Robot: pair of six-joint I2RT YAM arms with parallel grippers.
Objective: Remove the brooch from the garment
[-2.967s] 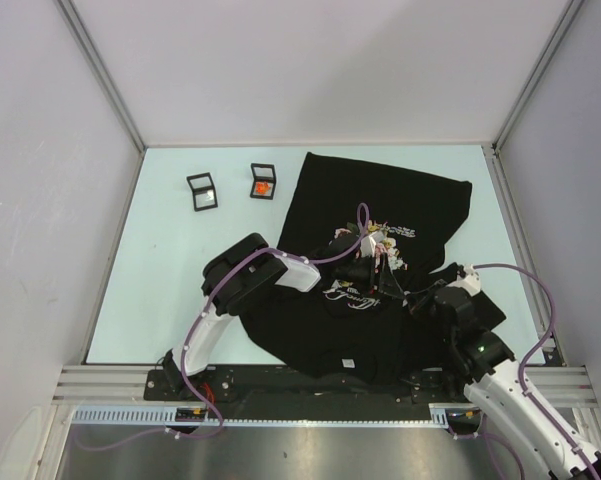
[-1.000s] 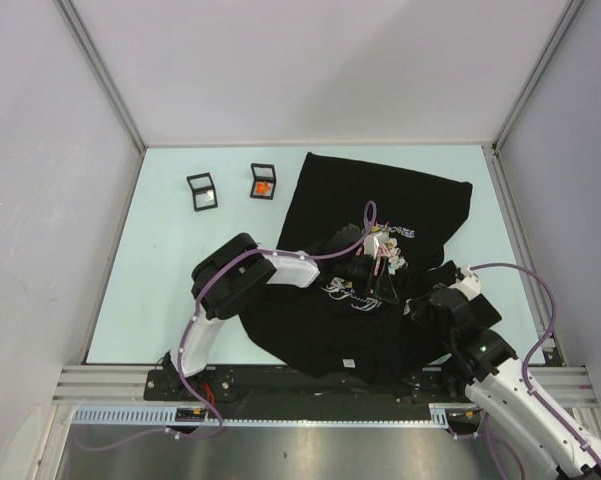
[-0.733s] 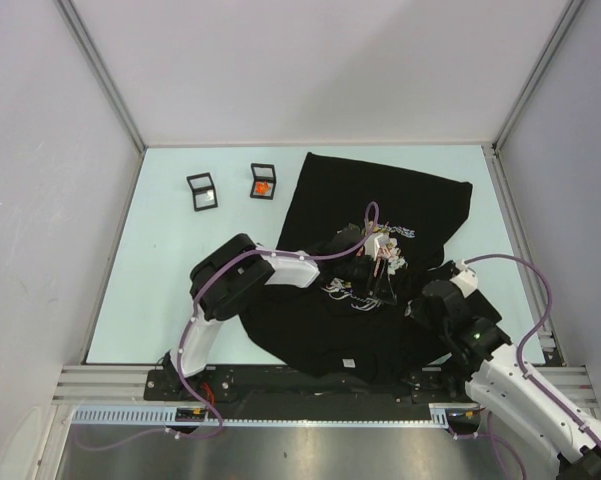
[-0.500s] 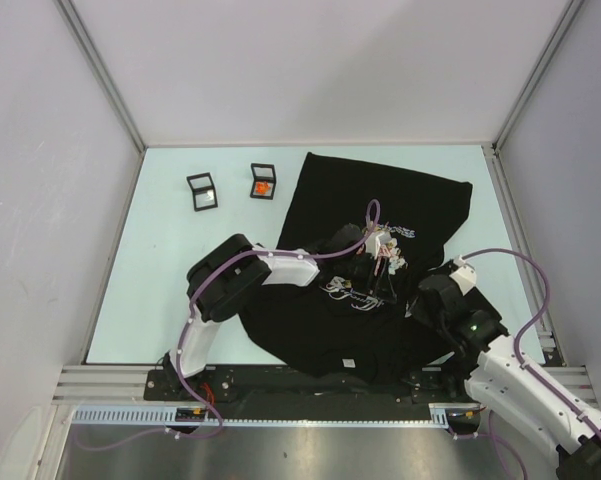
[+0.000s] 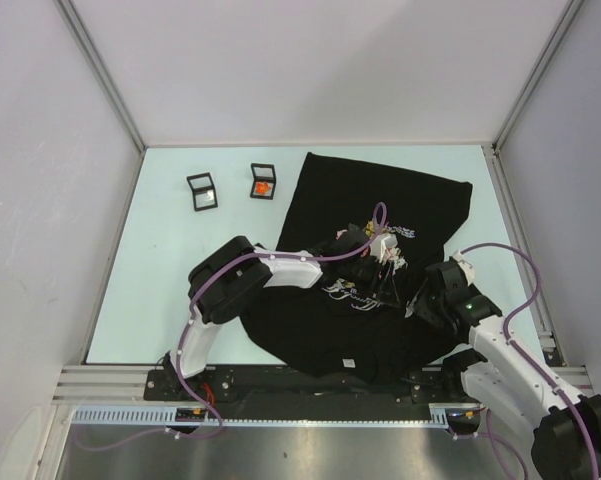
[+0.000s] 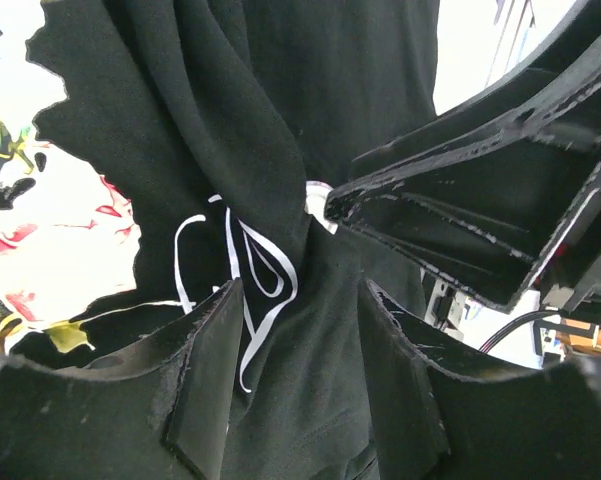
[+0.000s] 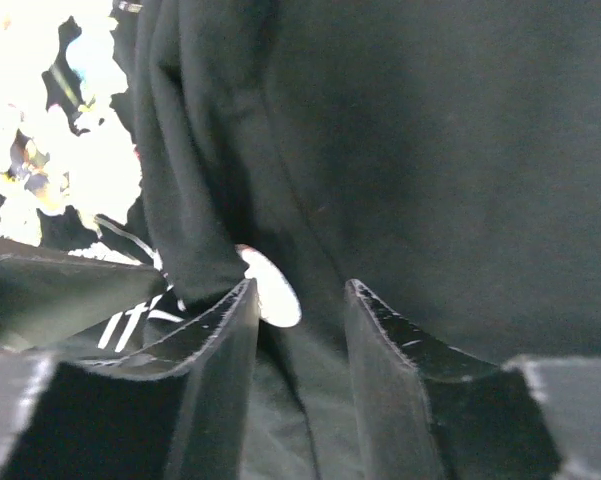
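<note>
The garment (image 5: 380,200), a black T-shirt with a rose print (image 5: 385,250) and white lettering, lies on the table, bunched at the middle. My left gripper (image 5: 373,278) is partly open over a raised fold of the garment (image 6: 310,330) beside the white lettering (image 6: 250,290). A small pale round brooch (image 7: 270,290) sits in the fold; it also shows in the left wrist view (image 6: 318,195). My right gripper (image 5: 417,303) is open. Its fingers straddle the fold just short of the brooch, which lies at the left fingertip (image 7: 242,300). The right gripper's fingers (image 6: 460,220) show in the left wrist view.
Two small black-framed boxes stand at the far left of the pale table (image 5: 180,280): one with a clear lid (image 5: 202,190), one holding an orange item (image 5: 263,182). Grey walls enclose the table. The shirt hangs over the near edge.
My right gripper has moved down toward the fold beside my left gripper. The left gripper has shifted slightly to the right with the fabric.
</note>
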